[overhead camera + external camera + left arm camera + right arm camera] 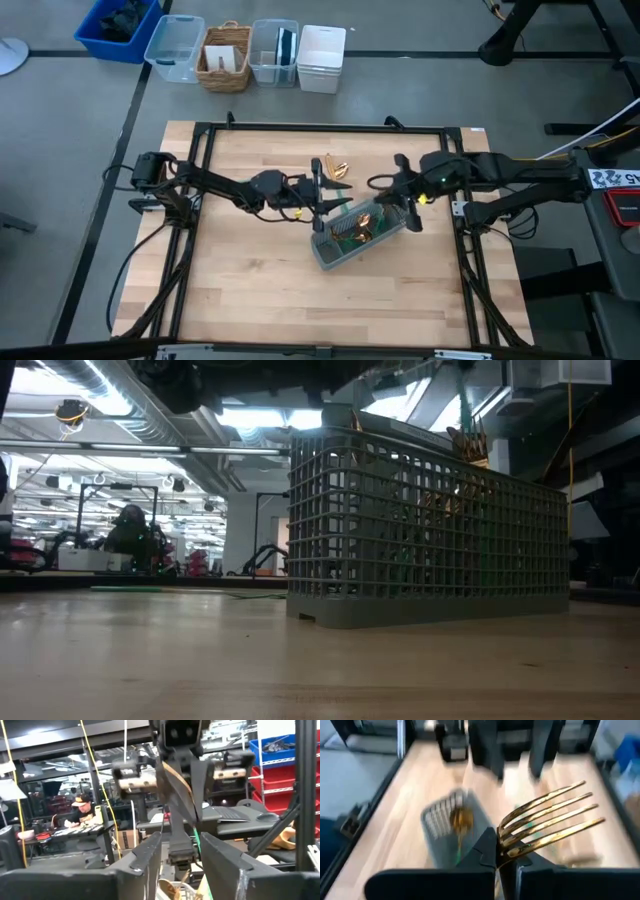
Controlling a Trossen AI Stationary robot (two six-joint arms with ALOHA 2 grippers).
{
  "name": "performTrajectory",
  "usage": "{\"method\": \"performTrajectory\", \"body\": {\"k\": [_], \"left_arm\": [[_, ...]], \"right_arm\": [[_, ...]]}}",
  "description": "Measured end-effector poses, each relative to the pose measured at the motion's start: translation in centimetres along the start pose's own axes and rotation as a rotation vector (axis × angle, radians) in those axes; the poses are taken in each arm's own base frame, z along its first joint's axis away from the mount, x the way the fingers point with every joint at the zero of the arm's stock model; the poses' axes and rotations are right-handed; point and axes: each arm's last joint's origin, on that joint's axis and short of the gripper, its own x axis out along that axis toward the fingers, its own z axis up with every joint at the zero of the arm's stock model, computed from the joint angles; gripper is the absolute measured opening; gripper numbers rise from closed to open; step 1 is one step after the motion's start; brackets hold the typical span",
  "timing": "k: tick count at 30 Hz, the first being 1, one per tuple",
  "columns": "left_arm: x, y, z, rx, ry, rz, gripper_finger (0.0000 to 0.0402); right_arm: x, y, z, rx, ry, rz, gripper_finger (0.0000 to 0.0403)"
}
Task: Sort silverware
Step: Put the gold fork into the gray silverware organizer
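Observation:
My right gripper [506,854] is shut on a gold fork [550,817] above the table, over the grey slotted caddy [350,245]. The caddy [430,530] stands on the wood near the table's middle, with gold and teal silverware [362,225] upright in it. More silverware [333,167] lies loose on the table just beyond the caddy. My left gripper [322,200] hangs at the caddy's left end, open, facing the right gripper. In the left wrist view its fingers [145,855] stand apart on either side of the fork's green handle [196,840], farther off. My right gripper pinches the fork's neck [510,849], just behind the tines, between its two fingers. The tines stick out to the side, back toward the wrist. The fork is lifted clear of table and caddy; the gripper hides its handle in the right wrist view.
A black frame [200,130] runs around the wooden table top. Beyond the far edge stand a blue bin [118,28], clear tubs [175,45], a wicker basket [226,58] and a white bin [321,58]. Bare wood lies along the near edge.

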Motion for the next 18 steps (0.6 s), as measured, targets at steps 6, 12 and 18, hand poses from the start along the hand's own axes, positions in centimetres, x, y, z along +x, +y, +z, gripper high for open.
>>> {"method": "performTrajectory", "body": {"k": [6,12,18], "left_arm": [[0.0,0.6,-0.1,0.004,0.002,0.016,0.0127],[0.1,1.2,-0.2,-0.004,0.005,0.031,0.0127],[0.1,2.1,-0.3,0.001,0.010,0.055,0.0127]], "right_arm": [[1.3,0.0,-1.9,0.056,0.115,0.003,0.0007],[2.8,0.0,-4.2,0.062,0.195,0.004,0.0008],[3.4,0.0,-4.7,0.063,0.225,0.004,0.0016]]}}
